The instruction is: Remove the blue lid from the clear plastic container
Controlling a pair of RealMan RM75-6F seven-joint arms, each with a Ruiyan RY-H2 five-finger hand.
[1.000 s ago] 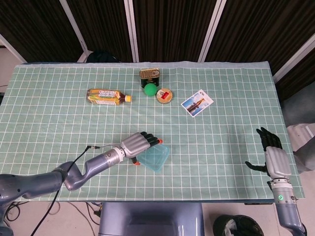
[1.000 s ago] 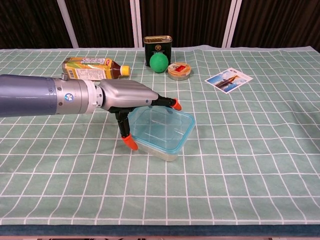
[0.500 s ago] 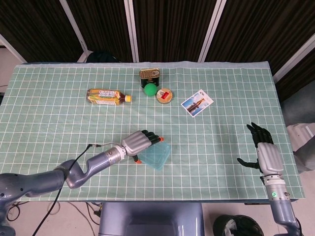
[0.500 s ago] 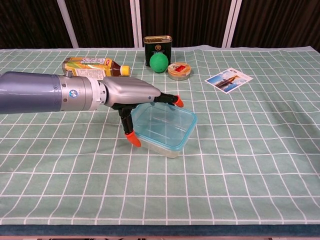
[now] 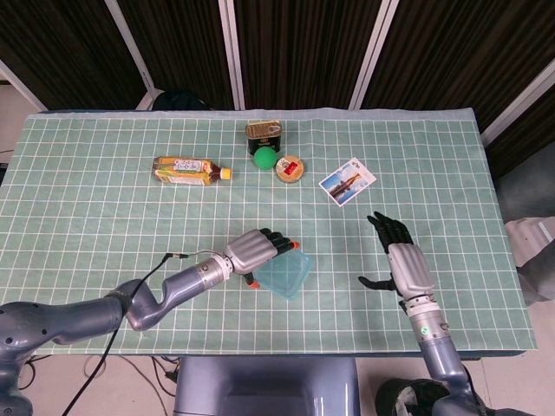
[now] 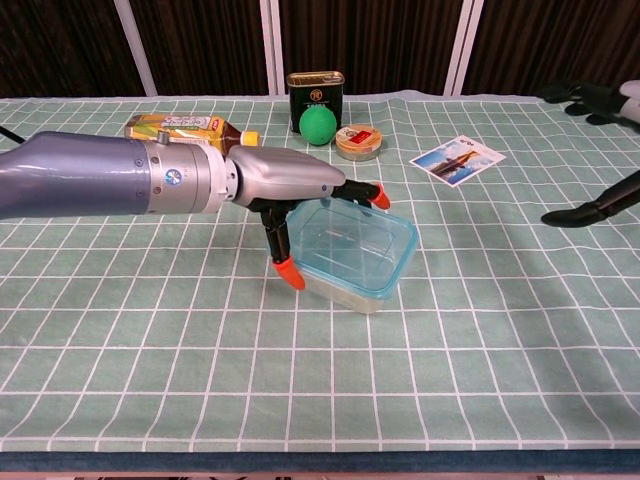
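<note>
Lid (image 6: 352,237) sits on the container (image 6: 345,282), near the bench's (image 5: 104,225) front edge. Your left hand (image 5: 257,251) clasps this light, slippery box; right hand (image 5: 406,267) hangs spread, empty. Peel the bendy rim corner.

The table (image 5: 95,147) was covered by a green cloth (image 5: 416,156) marked with a white grid. Behind it, dark ribbed wall panels (image 5: 295,48) were divided by slanted white strips (image 5: 375,43). Grey floor (image 5: 529,186) was seen at the right.
</note>
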